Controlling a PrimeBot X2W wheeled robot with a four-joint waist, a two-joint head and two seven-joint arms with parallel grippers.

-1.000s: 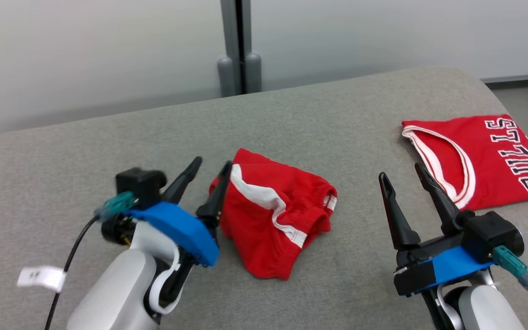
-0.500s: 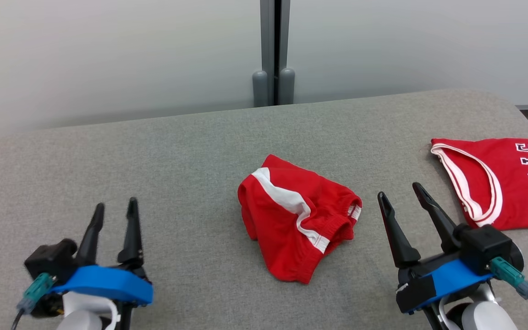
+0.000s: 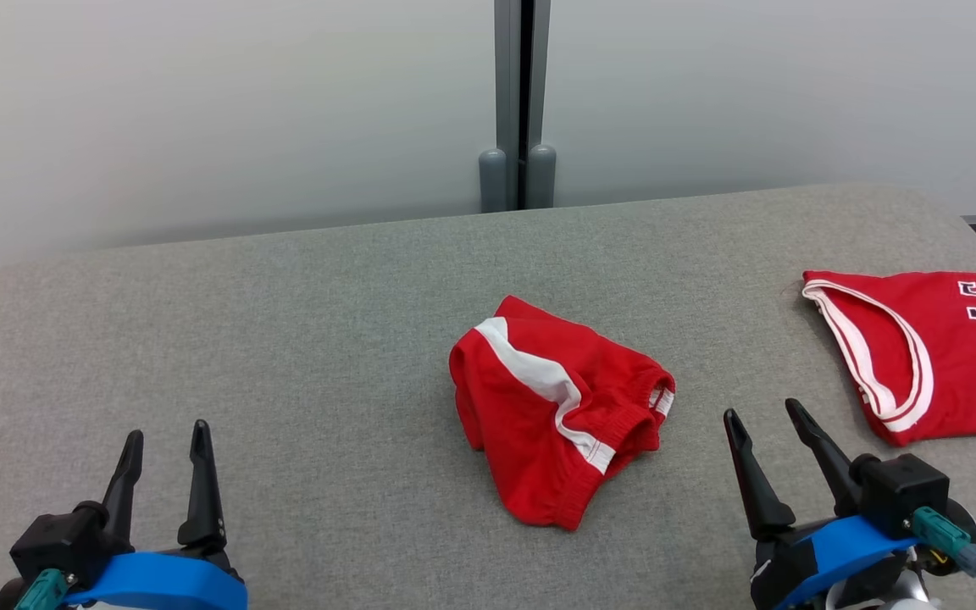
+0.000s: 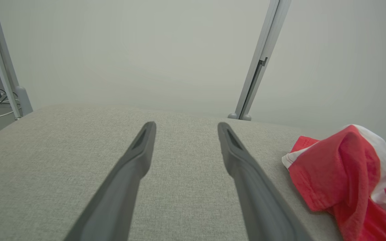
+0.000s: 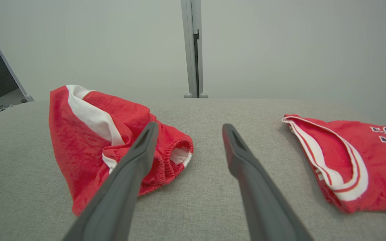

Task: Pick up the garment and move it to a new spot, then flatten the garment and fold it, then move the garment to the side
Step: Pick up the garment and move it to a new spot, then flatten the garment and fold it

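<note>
**Garment:** red shorts w/ white side stripe, lying in a crumpled heap at approx. centre of the grey fabric-covered table. Not flattened, not folded. Elastic end is bunched toward the robot's right. Neither gripper is in contact w/ it.

**L gripper**: lower left of head view, pointing away from the robot. Jaws spread wide, nothing held. Left wrist view shows bare table between the two fingers, w/ the shorts off to their right. Well apart from the shorts.

**R gripper**: lower right of head view. Jaws also spread wide, nothing held. It sits just beside the shorts, on the robot's right of them, betw. the shorts and the second item. In the right wrist view one finger crosses in front of the shorts, but the head view shows a gap.

**Second item:** red jersey w/ white trim and dark lettering, lying flat near the table's right edge, partly cut off by the frame. Well apart from the shorts.

**Background:** pale wall panels w/ a grey vertical post behind the table's far edge.
</note>
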